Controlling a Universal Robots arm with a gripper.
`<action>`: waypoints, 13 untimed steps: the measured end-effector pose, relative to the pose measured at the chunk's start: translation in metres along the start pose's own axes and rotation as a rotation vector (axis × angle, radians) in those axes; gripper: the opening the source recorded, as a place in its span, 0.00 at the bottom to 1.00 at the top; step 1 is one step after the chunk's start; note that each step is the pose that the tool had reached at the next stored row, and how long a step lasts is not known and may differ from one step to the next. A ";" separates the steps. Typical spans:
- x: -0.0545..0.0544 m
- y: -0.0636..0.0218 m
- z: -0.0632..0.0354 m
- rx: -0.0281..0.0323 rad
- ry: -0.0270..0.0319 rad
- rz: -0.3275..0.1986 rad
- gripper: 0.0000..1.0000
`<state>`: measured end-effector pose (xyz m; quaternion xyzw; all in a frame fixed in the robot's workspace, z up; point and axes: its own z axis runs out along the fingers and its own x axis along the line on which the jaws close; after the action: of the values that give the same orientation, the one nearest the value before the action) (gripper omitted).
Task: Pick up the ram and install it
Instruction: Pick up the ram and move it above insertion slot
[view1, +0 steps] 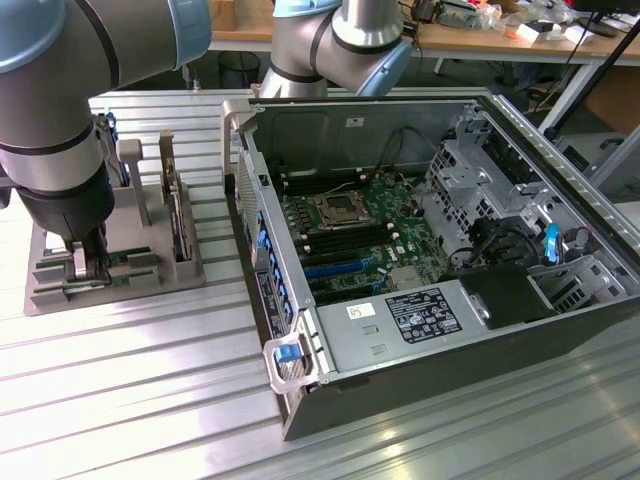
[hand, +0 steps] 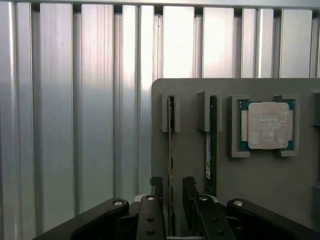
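Fingers (hand: 156, 190) spread astride the ram (hand: 171, 135), nothing pinched yet.

In the exterior view the grey holder (view1: 140, 285) sits at nine o'clock of the open computer case (view1: 300, 410). The ram stands on edge in its slot between my fingers, with a second stick (hand: 210, 145) and the processor (hand: 267, 125) beside it. If I close off-centre, I judge the thin board could tilt or jam in the slot. The black label (view1: 423, 315) inside the case is too small to read.

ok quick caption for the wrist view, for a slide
Open end effector straddling the ram standing on edge in a grey holder, processor chip nearby
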<state>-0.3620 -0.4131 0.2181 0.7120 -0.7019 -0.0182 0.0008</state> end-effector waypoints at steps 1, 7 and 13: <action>0.000 0.0009 0.0019 -0.0001 0.0001 -0.002 0.30; 0.000 0.0013 0.0072 -0.0005 0.0004 -0.007 0.30; 0.000 0.0012 0.0074 -0.0002 0.0002 -0.007 0.29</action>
<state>-0.3634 -0.4131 0.2108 0.7143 -0.6996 -0.0182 0.0009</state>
